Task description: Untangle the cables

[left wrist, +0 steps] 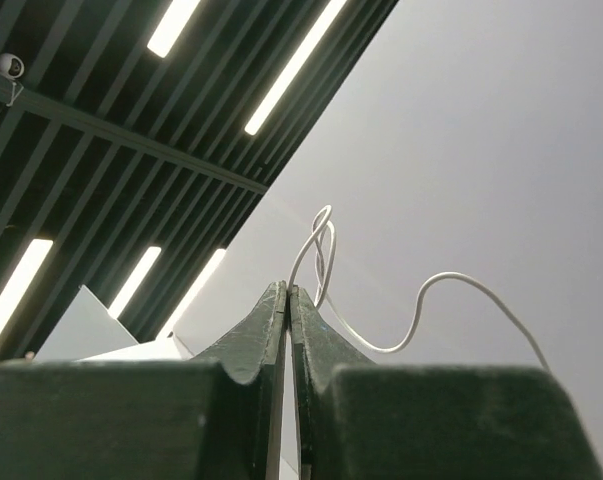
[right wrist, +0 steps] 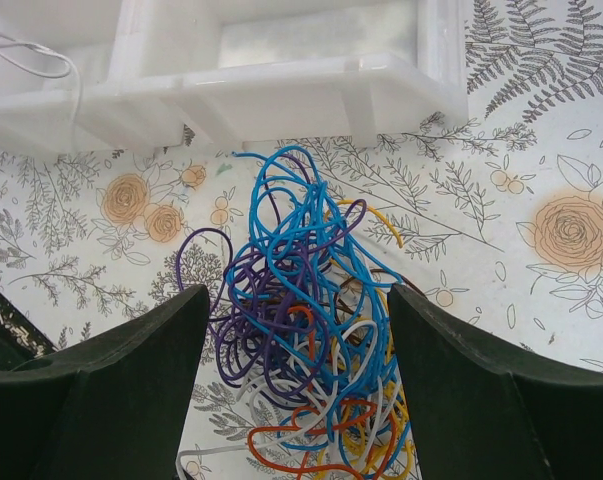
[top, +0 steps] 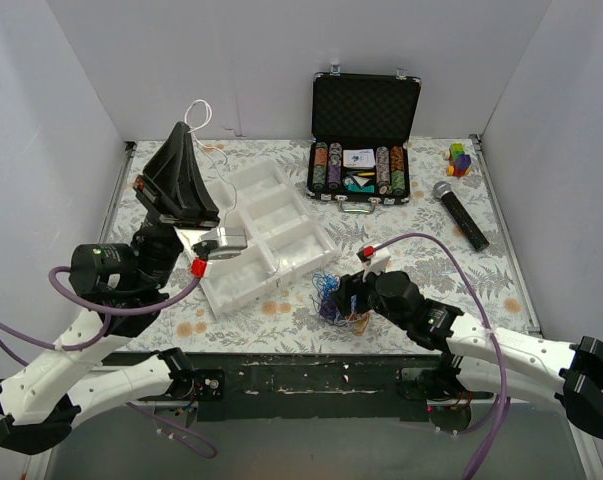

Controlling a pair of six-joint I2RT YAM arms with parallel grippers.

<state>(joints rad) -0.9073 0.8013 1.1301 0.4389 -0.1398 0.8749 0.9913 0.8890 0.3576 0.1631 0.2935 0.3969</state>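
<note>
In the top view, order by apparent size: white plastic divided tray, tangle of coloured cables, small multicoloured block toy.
Largest first:
white plastic divided tray
tangle of coloured cables
multicoloured block toy

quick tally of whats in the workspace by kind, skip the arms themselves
cable tangle: 1
white cable pinched in the left gripper: 1
divided tray: 1
chip case: 1
microphone: 1
block toy: 1
total: 6
</note>
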